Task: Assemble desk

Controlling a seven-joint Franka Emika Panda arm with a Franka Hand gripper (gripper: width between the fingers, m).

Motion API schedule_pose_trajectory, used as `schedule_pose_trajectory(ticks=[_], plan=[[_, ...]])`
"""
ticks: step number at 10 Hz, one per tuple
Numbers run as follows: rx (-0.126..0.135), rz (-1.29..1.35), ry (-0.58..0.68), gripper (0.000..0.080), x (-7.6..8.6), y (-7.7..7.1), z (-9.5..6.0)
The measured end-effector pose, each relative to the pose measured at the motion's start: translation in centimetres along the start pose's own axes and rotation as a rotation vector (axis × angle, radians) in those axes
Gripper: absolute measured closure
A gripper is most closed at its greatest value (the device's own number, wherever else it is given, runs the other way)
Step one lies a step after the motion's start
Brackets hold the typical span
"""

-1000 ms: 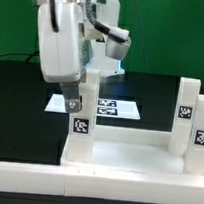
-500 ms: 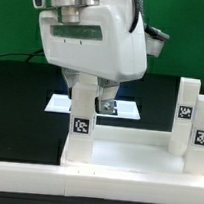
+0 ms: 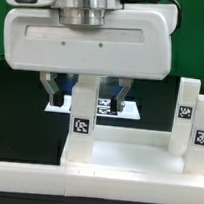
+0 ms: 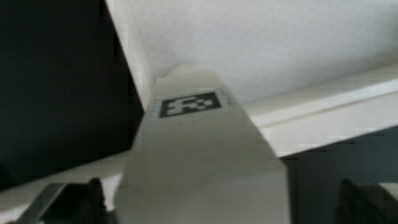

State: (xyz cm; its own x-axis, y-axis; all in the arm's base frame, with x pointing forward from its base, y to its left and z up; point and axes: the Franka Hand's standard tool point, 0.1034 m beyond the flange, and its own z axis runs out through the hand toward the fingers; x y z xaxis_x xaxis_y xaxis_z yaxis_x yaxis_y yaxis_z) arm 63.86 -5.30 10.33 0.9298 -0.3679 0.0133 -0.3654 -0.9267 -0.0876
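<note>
White plastic throughout: desk slab (image 3: 126, 152) lying flat on the black tabletop (image 3: 15, 92), raised rim up, short square legs standing on it. Against a second ago, wrist swung round and brought squarely over the leg (image 3: 82, 113) at the exterior view's left; then off to one side and turned, now centred, with fingers (image 3: 54, 92) at either flank. Jaws apart, straddling that leg, no contact visible on either face. Same in the wrist view: leg (image 4: 196, 160) rising between the two dark fingertips (image 4: 71, 200), tagged end facing the camera. Judged as lined up for a grasp, closing not yet done, probably to seat or twist the leg in its socket. Two more tagged legs (image 3: 187, 109) upright at the exterior view's right. Marker board (image 3: 127, 110) flat on the far side.
</note>
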Motion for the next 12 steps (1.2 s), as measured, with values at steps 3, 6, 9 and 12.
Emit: schedule_pose_trajectory(ticks=[3,6,9,12], plan=[[-0.007,0.043,0.002,0.0415,0.1,0.2,0.0],[-0.009,0.367,0.008,0.0505,0.2,0.6,0.1],[0.015,0.842,-0.017,0.0505,0.2,1.2,0.0],[0.051,1.289,-0.07,0.0505,0.1,1.1,-0.1]])
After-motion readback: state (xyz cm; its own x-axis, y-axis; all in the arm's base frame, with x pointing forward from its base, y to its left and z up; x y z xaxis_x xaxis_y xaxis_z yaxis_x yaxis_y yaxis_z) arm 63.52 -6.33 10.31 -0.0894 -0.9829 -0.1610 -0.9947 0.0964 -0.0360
